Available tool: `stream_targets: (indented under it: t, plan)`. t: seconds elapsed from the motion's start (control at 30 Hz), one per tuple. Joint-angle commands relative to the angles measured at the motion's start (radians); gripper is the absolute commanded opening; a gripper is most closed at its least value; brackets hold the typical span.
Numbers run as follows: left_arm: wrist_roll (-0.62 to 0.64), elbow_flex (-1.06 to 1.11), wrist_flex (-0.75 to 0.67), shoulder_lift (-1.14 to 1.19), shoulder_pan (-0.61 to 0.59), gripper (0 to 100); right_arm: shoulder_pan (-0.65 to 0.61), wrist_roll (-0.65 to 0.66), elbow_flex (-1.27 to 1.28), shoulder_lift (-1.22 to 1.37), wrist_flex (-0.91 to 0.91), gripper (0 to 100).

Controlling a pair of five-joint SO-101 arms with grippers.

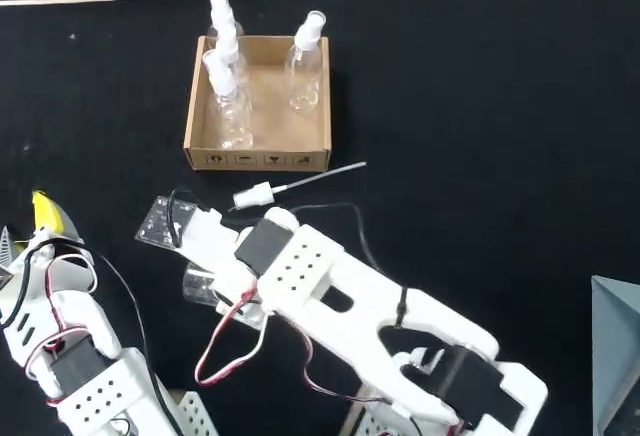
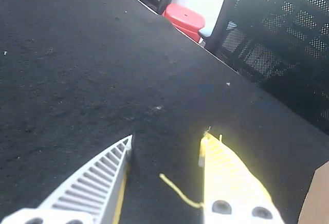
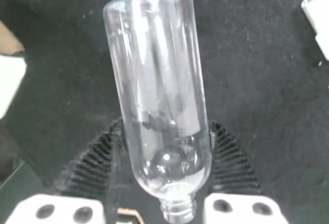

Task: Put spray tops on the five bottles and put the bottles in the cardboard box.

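Uncapped clear bottle (image 3: 154,70), clamped at its shoulder between the ribbed jaws of the right gripper (image 3: 164,127). The wall is judged thin, light, smooth and easily squeezed, so a hold near the stiffer neck end is favoured. The loose spray top (image 1: 255,196) lies near the cardboard box (image 1: 258,159), in which four capped bottles (image 1: 232,106) stand. The left gripper (image 2: 164,144) is shown with jaws apart.

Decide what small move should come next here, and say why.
Probably the open left gripper should travel to the loose spray top on the table: the right gripper holds a bottle whose neck is bare.
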Motion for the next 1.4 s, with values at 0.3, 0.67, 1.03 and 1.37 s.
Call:
stream_targets:
  t: [0.3, 0.67, 1.03, 1.37]
  plan:
    - [-0.005, 0.022, 0.005, -0.014, 0.004, 20, 0.118, -0.138, -0.068, -0.074, 0.104, 12.1]
    - [-0.005, 0.022, 0.006, -0.014, 0.004, 20, 0.189, -0.367, -0.068, -0.074, 0.181, 12.1]
    - [-0.005, 0.022, 0.006, -0.014, 0.004, 20, 0.19, -0.568, -0.068, -0.074, 0.189, 12.1]
    - [-0.005, 0.022, 0.006, -0.014, 0.004, 20, 0.336, -0.718, -0.068, -0.074, 0.189, 11.9]
